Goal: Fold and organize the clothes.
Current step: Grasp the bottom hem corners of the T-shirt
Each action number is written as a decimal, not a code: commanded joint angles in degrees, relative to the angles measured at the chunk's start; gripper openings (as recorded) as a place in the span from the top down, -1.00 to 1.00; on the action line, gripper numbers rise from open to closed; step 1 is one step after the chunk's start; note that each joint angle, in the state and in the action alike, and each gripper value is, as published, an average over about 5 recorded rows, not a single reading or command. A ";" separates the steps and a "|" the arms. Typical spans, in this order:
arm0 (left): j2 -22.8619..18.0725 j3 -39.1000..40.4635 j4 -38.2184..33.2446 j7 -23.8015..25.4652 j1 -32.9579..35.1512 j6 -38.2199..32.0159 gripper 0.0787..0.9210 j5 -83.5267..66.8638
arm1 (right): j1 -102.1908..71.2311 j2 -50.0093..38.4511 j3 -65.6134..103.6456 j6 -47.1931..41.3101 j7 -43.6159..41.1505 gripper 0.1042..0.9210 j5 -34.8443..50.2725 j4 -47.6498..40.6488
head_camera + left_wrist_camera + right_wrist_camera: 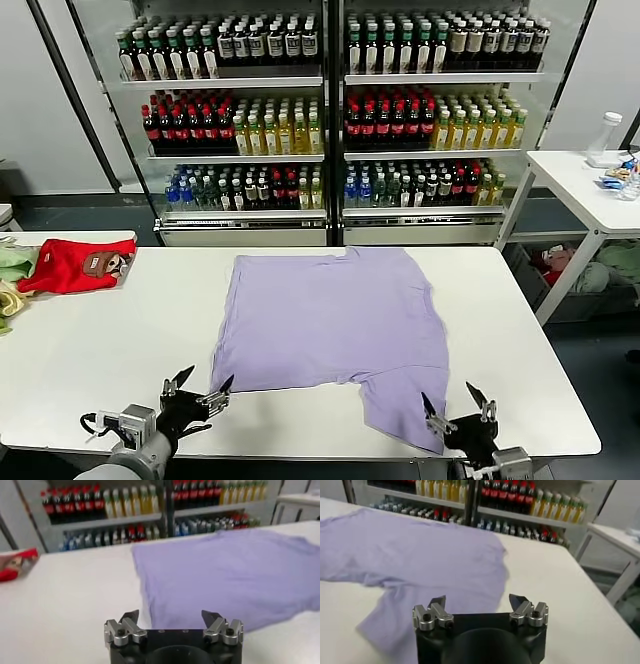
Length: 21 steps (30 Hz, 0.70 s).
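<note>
The lavender T-shirt [330, 330] is lying spread flat, plain side up, across the middle of the white table [90, 350], with one sleeve trailing toward the table's near edge on the robot's right. The left gripper [199, 386] is hovering over the near edge of the table just beside the shirt's near left corner, its jaws standing wide apart and gripping nothing; in the left wrist view the cloth's corner is lying just ahead of the fingertips [131, 616]. The right gripper [455, 401] is sitting at the near edge beside the trailing sleeve, likewise spread wide and empty-handed, the sleeve lying just ahead of it in its wrist view. A red garment [75, 265] is resting well apart at the table's far left. Behind the table, glass-fronted coolers [330, 110] are showing rows of bottled drinks.
</note>
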 commanded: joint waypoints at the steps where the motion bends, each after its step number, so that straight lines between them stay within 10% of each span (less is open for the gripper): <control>1: 0.52 -0.13 0.70 -2.65 2.05 2.65 -0.77 -2.19 | -3.17 -0.16 -0.19 -0.20 0.29 -0.76 0.48 1.09; 21: -0.16 0.15 6.15 -1.05 -3.77 2.24 -0.76 -4.59 | -2.11 1.89 -1.29 -0.07 2.82 -0.74 1.60 -0.03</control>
